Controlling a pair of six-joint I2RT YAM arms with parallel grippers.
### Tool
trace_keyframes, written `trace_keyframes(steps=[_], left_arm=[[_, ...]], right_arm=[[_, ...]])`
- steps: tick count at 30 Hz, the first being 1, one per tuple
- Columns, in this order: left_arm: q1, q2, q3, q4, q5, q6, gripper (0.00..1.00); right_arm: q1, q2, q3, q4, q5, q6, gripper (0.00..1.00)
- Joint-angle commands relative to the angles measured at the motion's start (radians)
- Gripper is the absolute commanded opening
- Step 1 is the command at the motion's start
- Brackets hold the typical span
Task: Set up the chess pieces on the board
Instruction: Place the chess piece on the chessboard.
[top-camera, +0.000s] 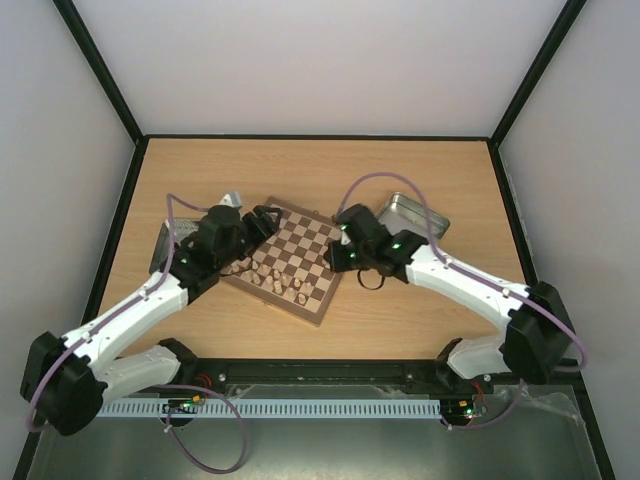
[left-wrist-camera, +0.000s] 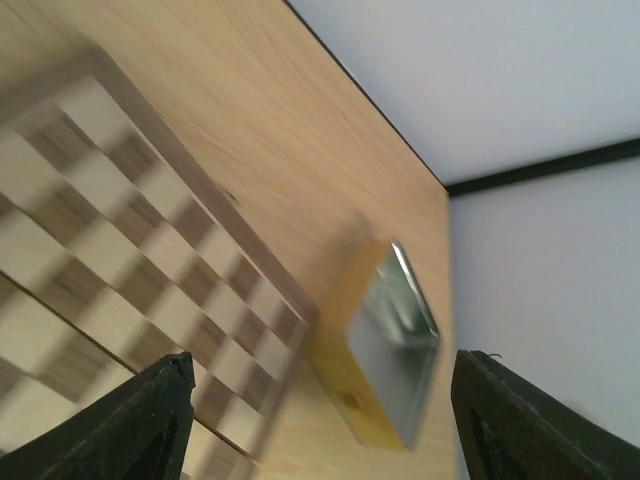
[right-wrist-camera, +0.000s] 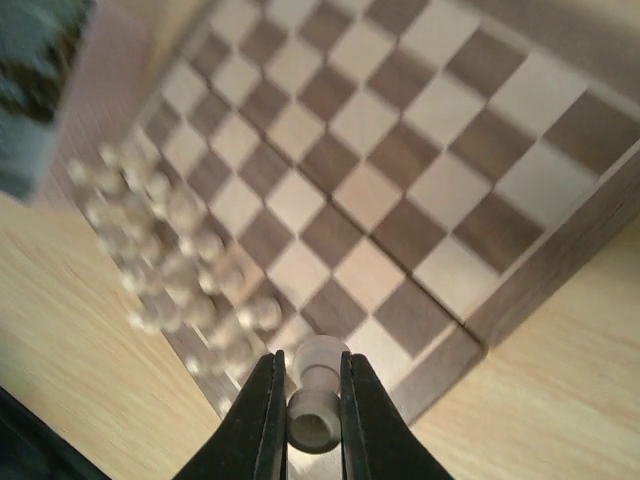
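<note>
Placing: pinched pale piece in right claw over board's right edge; saw left claw wide, empty, other pieces bunched along near edge. Next likely needed lowering onto square.

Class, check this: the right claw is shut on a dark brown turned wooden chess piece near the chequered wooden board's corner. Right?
No. The right wrist view shows the right claw shut on a pale cream wooden chess piece, not dark brown.
</note>
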Motion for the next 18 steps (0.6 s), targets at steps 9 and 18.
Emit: trace_keyframes(steps=[9,18], left_arm=[[0.123,-0.131,0.106,-0.262,-0.247,0.329,0.77],[0.166,-0.126,0.028,-0.225,-0.135,0.289,0.77]], right_arm=[[0.286,0.181,0.109,-0.261,0.157,-0.054,0.02],[0.313,0.263,0.086,-0.190,0.116,-0.027,0.04]])
